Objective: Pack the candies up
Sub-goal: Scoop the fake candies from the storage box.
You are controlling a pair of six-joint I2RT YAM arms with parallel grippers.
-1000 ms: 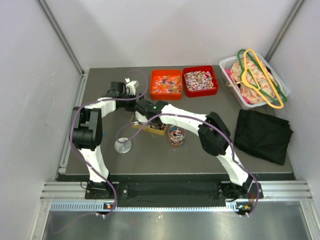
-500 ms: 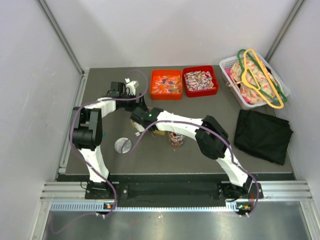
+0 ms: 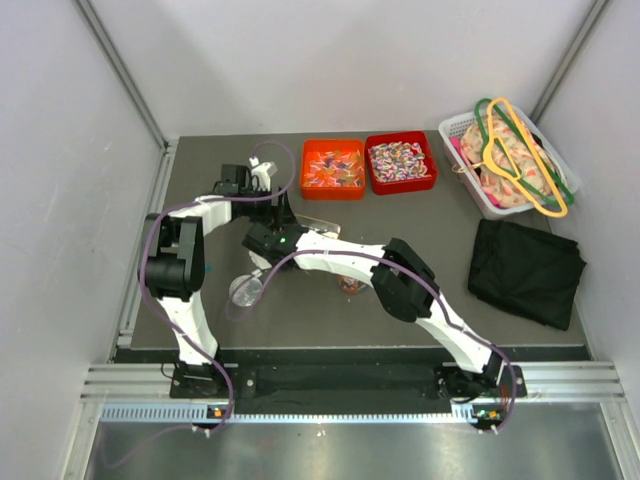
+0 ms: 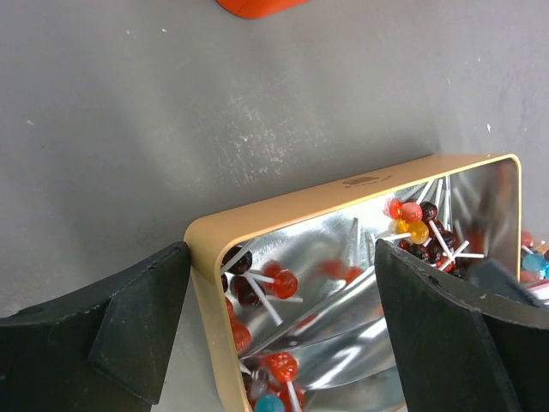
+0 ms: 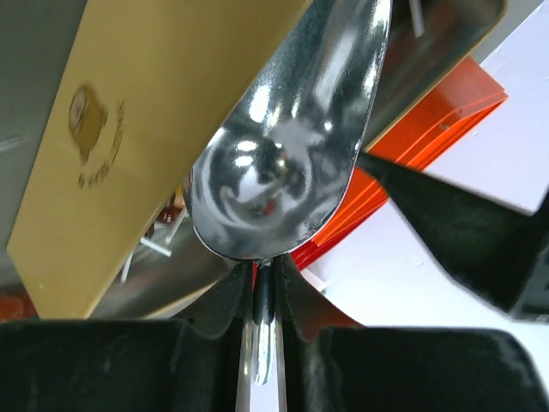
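- Candies: heaped in the red tray at the far edge of the table, just right of the orange tray. Well apart from both grippers.
- R side: right gripper was pinched tight on the thin handle of a metal spoon. Bowl pointed away from the wrist and looked empty, no sweet in it.
- Spoon hung over or beside the gold tin; can't tell if it touched.
- L side: left gripper was spread wide w/ nothing held, fingers either side of the tin's near corner. Contact w/ the tin wall not clear.
- Tin held lollipops on white sticks, mostly red and dark, against its shiny inside.
- Handling, my guess: sweets are v. light, small, hard inside w/ slick crinkly wrappers. They'd slide and skitter if pushed, and a two-finger pinch on one would prob. squirt it out.
- Best hold: don't pinch. Get the spoon under the heap and lift it level, since a tilt would spill them. If pinching, go across the body, not the twisted ends.
- Risk: the R arm would have to cross back over the tin to reach the red tray, and the spoon's round handle could twist in the grip.
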